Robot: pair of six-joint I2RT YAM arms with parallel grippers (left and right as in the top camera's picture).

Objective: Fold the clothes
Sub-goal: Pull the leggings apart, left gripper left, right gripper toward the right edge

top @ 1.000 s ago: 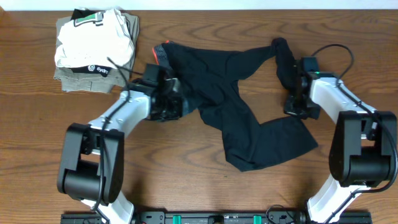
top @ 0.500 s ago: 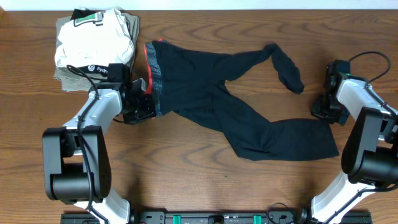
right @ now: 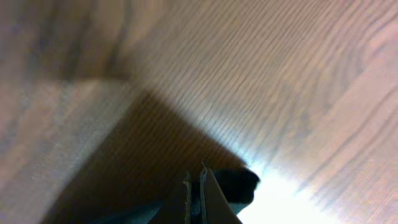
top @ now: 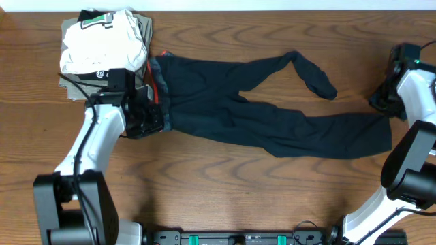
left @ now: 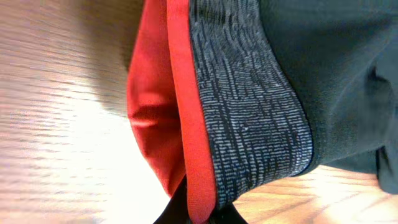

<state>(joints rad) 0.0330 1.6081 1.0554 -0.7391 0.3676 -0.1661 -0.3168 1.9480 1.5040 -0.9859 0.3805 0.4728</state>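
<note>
My left gripper (left: 199, 210) is clamped on the grey, red-lined waistband (left: 249, 112) of the soft black long-legged pants (top: 272, 129), just beside the pile of folded white and khaki garments (top: 102, 47). My right gripper (right: 194, 199) is pinched shut on a leg's hem near the right edge of the brown wooden table (top: 225, 197). Over the last second both moved outward. The pants, crumpled a second ago, now lie stretched across the table.

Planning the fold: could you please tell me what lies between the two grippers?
The black pants, stretched from left gripper to right gripper; the overhead view shows it.
</note>
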